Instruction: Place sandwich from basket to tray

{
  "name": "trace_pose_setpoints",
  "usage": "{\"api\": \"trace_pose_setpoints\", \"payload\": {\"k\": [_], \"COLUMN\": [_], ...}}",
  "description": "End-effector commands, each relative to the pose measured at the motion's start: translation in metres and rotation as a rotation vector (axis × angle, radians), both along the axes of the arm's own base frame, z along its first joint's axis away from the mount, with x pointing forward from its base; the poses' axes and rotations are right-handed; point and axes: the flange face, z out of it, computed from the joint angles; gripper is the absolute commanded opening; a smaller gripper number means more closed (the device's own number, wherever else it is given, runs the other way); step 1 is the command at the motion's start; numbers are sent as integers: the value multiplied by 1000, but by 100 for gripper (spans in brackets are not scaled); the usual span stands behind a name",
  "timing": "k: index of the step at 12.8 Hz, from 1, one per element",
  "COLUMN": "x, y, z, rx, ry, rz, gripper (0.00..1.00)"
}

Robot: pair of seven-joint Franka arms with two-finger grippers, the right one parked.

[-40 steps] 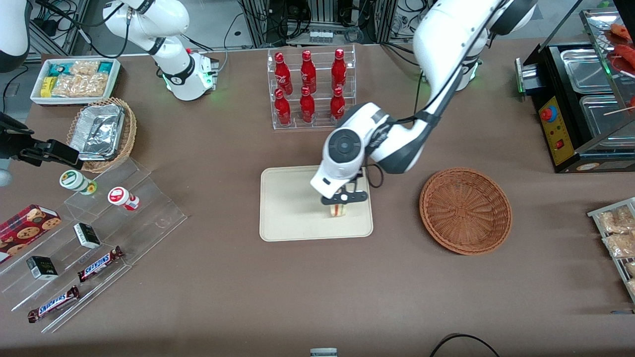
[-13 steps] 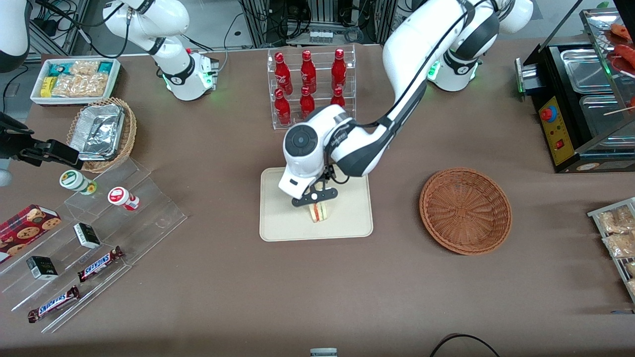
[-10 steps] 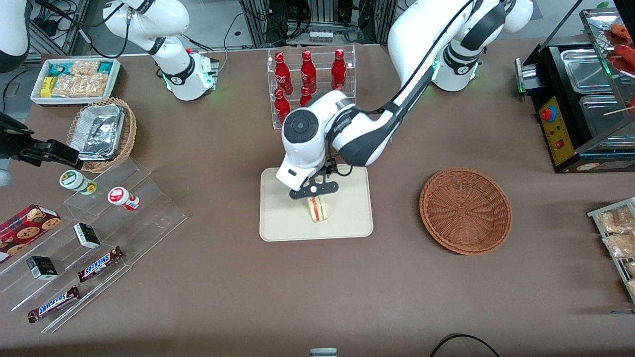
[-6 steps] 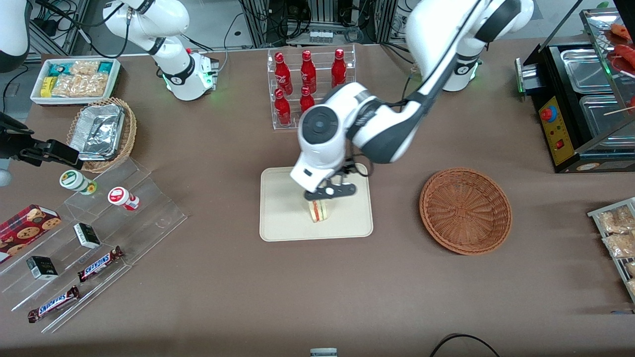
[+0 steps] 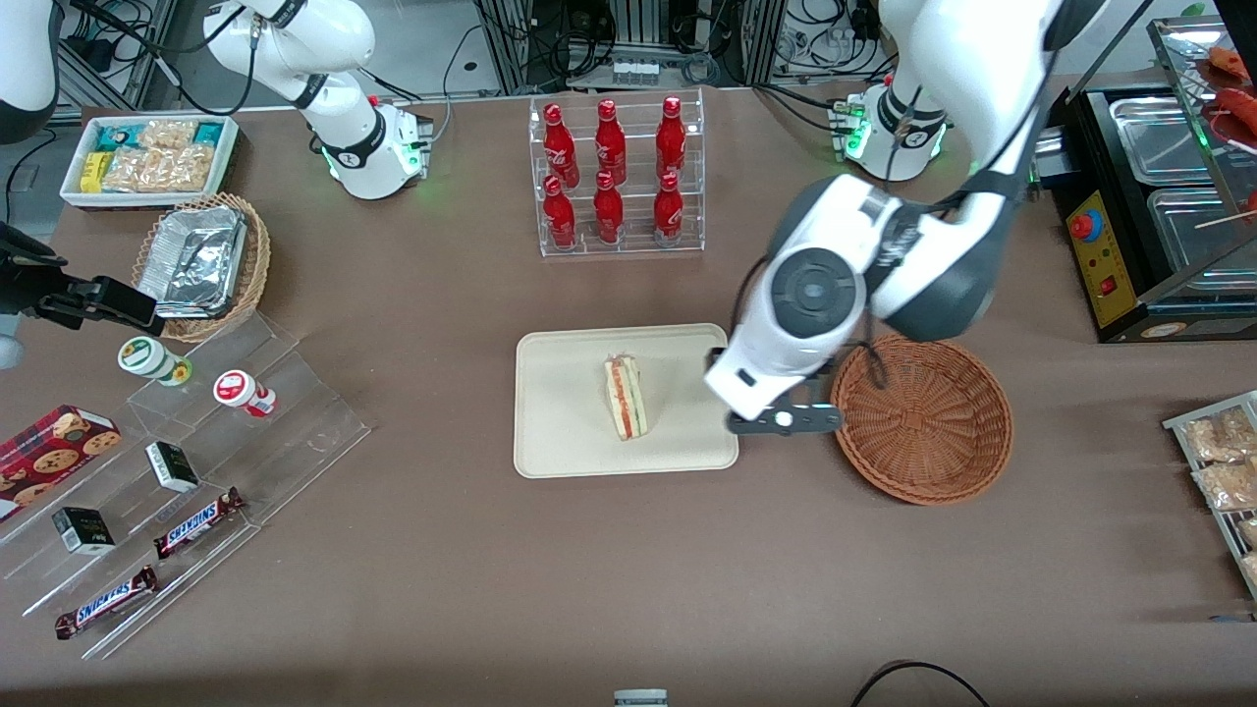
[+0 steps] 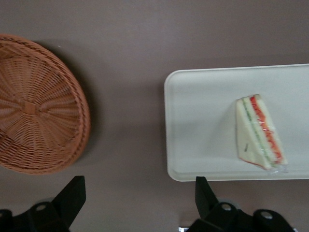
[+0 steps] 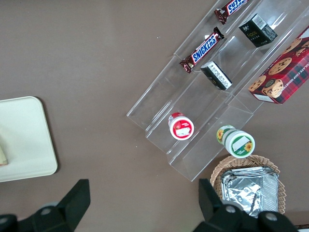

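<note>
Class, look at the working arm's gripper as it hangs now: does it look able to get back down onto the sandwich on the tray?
Probably yes. The gripper hangs open above the gap between the tray and the basket, and the sandwich lies uncovered on the tray with nothing over it.

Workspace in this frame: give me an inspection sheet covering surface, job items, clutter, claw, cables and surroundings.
Surface: brown table.
Sandwich: lying on the tray, about mid-tray, nothing touching it.
Basket: nothing seen inside.
Clutter: bottle rack farther from the front camera than the tray; clear stepped stand with snack bars, cups and small boxes, toward the parked arm's end; foil containers in a tan basket; box of snack packets.
Claw: open, holding nothing, above the bare strip between tray and basket.
Cables: one black loop at the table edge nearest the front camera.
Surroundings: food warmer toward the working arm's end.
</note>
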Motion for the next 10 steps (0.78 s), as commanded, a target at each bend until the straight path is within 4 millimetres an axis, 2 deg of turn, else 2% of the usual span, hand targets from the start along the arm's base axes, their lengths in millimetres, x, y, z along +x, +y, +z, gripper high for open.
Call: {"api": "trace_pose_setpoints", "payload": {"k": [1, 2, 4, 6, 7, 9, 10], "x": [-11, -10, -13, -24, -37, -46, -52], "y": [56, 79, 110, 128, 133, 162, 166], "z": [20, 25, 40, 55, 62, 72, 78], "rx": [-1, -1, -3, 6, 14, 16, -1], "ry": [16, 18, 7, 3, 2, 2, 24], "rz": [-61, -75, -93, -104, -126, -133, -162], "gripper": [100, 100, 100, 100, 100, 100, 100]}}
